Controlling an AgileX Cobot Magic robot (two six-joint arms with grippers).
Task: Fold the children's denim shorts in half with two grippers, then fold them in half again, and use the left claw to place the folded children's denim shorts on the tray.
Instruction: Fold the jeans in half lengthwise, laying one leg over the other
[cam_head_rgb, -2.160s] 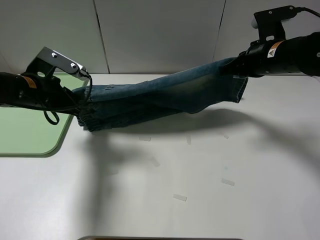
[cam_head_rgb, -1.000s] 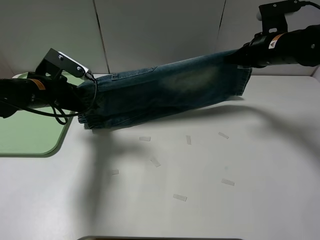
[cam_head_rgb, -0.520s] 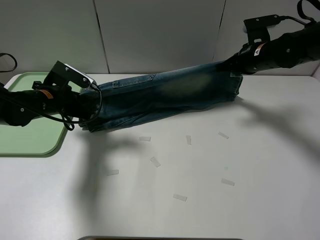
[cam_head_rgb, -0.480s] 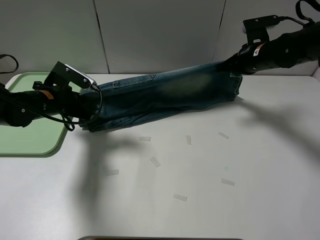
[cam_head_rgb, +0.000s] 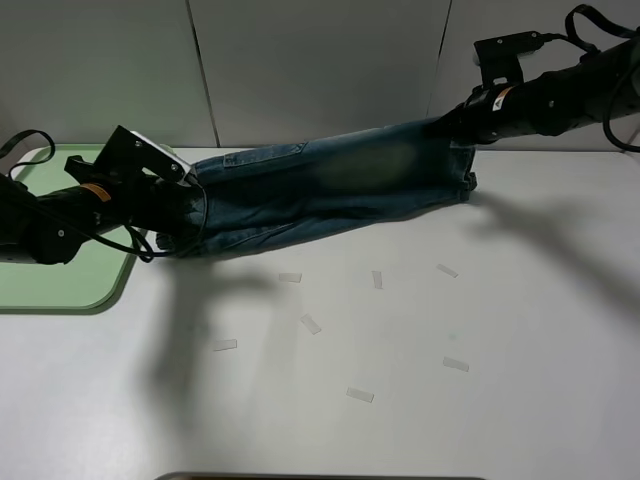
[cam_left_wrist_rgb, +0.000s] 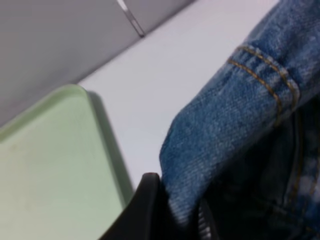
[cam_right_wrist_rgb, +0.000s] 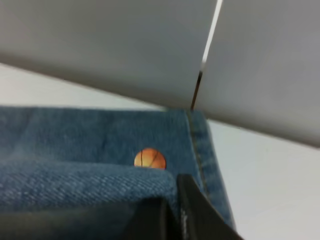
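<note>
Stretching between the 2 claws, the children's denim shorts (cam_head_rgb: 330, 185) span the back of the white table (cam_head_rgb: 420, 340) as 1 long folded band.
- Blue-green wash, a pale faded patch mid-length, and pocket stitching toward the left end.
- Left claw (cam_head_rgb: 178, 208) is clamped on the gathered end, just beside the tray (cam_head_rgb: 60, 285). The left wrist view shows tan double stitching on a rolled edge.
- Right gripper (cam_head_rgb: 458, 122) is pinched tight on the far end and sits higher than the left.
- Right wrist view shows 1 small orange basketball print (cam_right_wrist_rgb: 150, 158) beside a seam.
- Lower edge sags toward the tabletop; contact cannot be told.
- Small tape strips (cam_head_rgb: 360, 395) are scattered on the table.
</note>
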